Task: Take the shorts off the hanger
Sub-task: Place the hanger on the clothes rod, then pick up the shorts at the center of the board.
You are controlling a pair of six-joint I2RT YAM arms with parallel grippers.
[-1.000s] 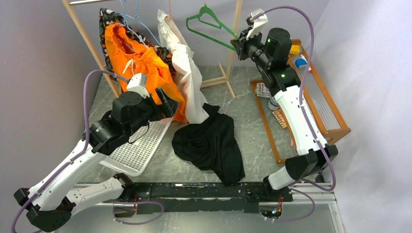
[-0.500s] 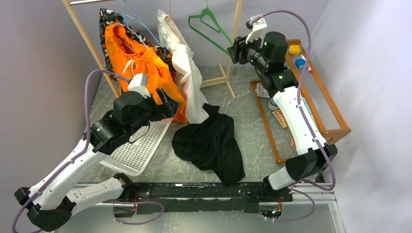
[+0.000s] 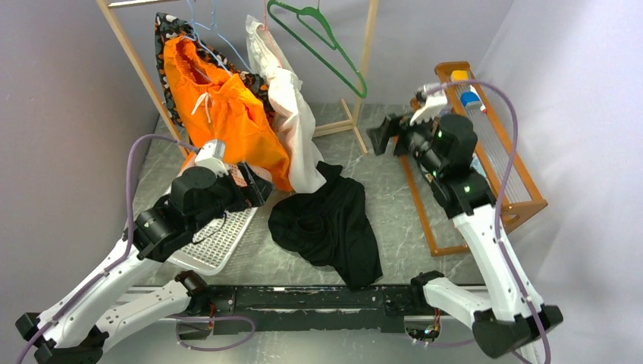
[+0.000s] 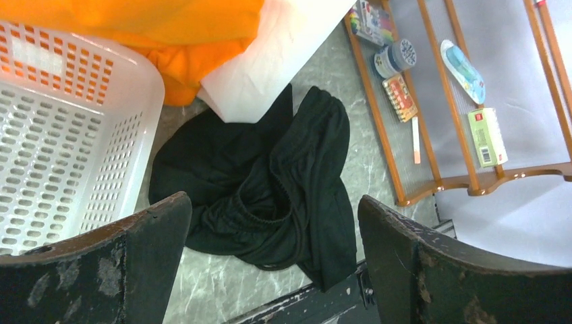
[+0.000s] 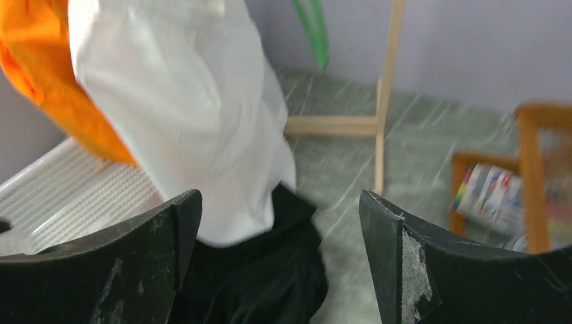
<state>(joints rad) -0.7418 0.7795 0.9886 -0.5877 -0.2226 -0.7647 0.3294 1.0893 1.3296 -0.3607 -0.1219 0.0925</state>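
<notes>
The orange shorts hang from a pale blue hanger on the wooden rack, their white drawstring showing. My left gripper is open just below their hem, over the basket's far end. In the left wrist view it has nothing between its fingers; the shorts are at the top left. My right gripper is open and empty, low beside the rack's right post. Its wrist view shows the shorts at far left.
A white garment hangs beside the shorts. A black garment lies crumpled on the table. An empty green hanger hangs on the rail. A white basket is at the left, a wooden shelf at the right.
My right gripper opened, let go of the green hanger and dropped away from the rail toward the table; the hanger swung back left. My left arm drew back slightly.
</notes>
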